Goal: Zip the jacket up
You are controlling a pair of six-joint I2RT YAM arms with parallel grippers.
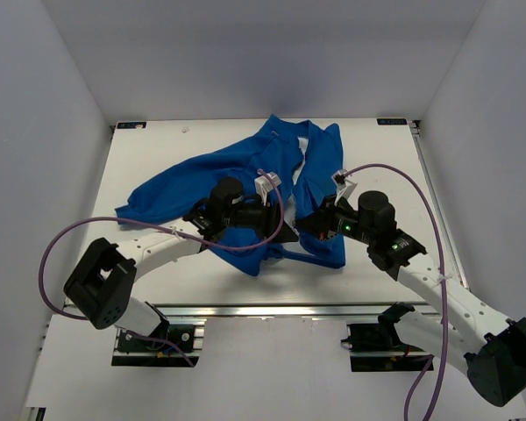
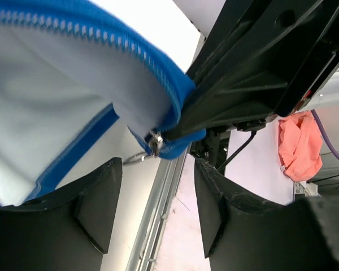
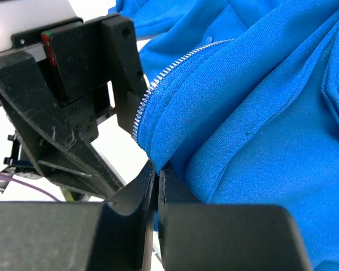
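Note:
The bright blue jacket (image 1: 237, 171) lies crumpled on the white table (image 1: 381, 162), partly open with white lining (image 2: 45, 113) showing. My right gripper (image 1: 309, 226) is shut on the jacket's lower front edge (image 3: 214, 113), beside the silver zipper teeth (image 3: 158, 79), and holds it lifted. In the left wrist view that edge hangs from the right gripper's black fingers (image 2: 231, 84), with the zipper slider (image 2: 154, 141) at its bottom corner. My left gripper (image 2: 158, 209) is open just below the slider, nothing between its fingers (image 2: 99, 209). The two grippers sit close together in the top view, the left gripper (image 1: 279, 219) facing the right.
A metal rail (image 2: 158, 220) runs along the table's near edge under my left gripper. An orange cloth (image 2: 299, 147) lies off the table beyond it. Purple cables (image 1: 403, 180) loop from both wrists. White walls enclose the table on three sides.

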